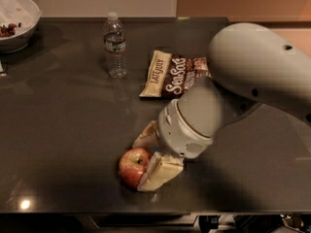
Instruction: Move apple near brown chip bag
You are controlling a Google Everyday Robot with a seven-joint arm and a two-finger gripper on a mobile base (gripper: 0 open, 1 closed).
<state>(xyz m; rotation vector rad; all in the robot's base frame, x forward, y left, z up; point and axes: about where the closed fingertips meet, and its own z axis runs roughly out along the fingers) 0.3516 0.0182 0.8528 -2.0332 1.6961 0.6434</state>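
Jaws stand wide apart on the cream two-finger gripper (142, 164), one finger on either side of the round red apple (130, 165), the lower finger touching its right side. Whether they press it, I cannot tell. Apple and gripper sit on the dark table (63, 120), well in front of the flat dark-brown chip bag (172, 76). A clear plastic water bottle (115, 45) stands upright just left of that bag.

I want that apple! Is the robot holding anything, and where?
Cannot tell. The gripper is against the apple's side, but a grip isn't clear.
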